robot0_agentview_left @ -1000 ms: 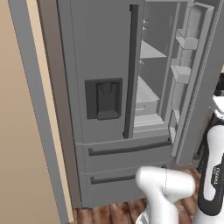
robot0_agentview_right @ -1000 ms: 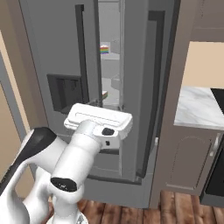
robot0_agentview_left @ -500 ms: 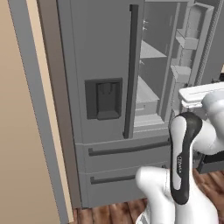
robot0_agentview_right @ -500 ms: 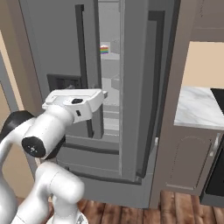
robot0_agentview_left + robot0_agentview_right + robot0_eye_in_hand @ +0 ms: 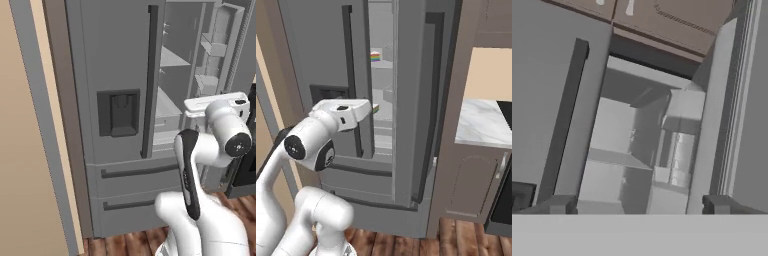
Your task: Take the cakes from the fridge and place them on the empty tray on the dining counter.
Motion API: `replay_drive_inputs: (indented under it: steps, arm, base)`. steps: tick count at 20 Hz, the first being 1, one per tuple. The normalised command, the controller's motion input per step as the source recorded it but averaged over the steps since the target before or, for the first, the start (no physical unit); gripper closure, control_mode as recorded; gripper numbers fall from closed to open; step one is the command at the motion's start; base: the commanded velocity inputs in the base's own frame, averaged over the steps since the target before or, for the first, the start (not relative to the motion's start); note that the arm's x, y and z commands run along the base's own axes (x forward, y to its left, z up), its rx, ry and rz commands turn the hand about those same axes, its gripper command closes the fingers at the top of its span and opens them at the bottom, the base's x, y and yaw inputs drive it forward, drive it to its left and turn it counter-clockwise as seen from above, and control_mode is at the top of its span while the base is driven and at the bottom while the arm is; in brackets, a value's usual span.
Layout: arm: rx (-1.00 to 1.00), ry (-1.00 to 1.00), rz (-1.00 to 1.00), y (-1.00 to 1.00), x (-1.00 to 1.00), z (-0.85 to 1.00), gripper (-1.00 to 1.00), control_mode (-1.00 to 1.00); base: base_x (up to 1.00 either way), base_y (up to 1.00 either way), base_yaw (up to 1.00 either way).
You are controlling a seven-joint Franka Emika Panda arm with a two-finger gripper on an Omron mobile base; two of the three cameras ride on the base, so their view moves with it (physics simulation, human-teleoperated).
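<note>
The cakes [image 5: 375, 56] sit on shelves inside the fridge [image 5: 120, 65], its right door ajar. In the right base view the arm has swung further left since earlier. In the hand view the gripper [image 5: 639, 204] faces the shelves, jaws wide apart, holding nothing.

Fridge: right door open, left door shut
Grey fridge [image 5: 115, 75] shows a dark vertical handle [image 5: 149, 80], dispenser recess [image 5: 118, 113], two bottom drawers [image 5: 130, 187] and inner shelves [image 5: 172, 95] with cakes; white arm [image 5: 200, 170] stands before the opening

Flat, even rendered light, soft and slightly blurry
</note>
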Motion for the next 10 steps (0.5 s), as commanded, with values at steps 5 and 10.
replay_drive_inputs:
  steps: [5,10]
  arm:
    - [0.0,0.01,-0.26,-0.1,0.35,-0.05,-1.0,-1.0]
    - [0.12,0.12,-0.03,-0.16,0.54,-0.01,-1.0,-1.0]
  base:
    - [0.0,0.0,0.0]
    - [0.0,0.0,0.0]
